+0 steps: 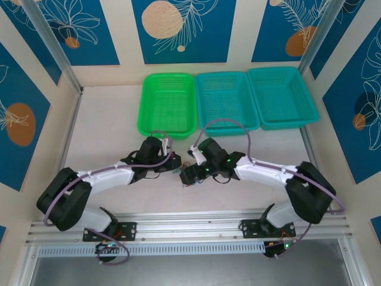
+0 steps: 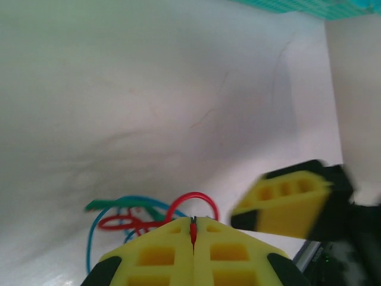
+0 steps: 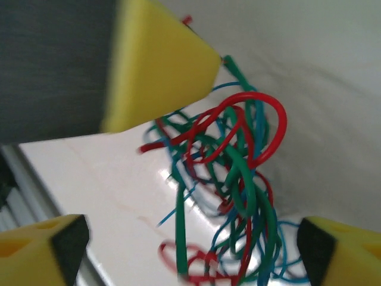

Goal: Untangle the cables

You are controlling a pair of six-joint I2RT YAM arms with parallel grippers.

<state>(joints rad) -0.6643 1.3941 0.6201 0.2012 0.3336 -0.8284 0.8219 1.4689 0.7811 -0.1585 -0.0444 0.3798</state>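
cables (image 3: 238, 167) tangled at desk (image 1: 119, 119) near-edge middle | left gripper (image 2: 192, 229) clenched on their red strand | right gripper (image 3: 190, 247) released, straddling them

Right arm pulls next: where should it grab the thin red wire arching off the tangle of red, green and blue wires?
Grip the thin red wire at the crown of its arch, coming from the arch's outer side: there it bulges clear of the tangle, with bare table behind, so the open right gripper can close on it alone.
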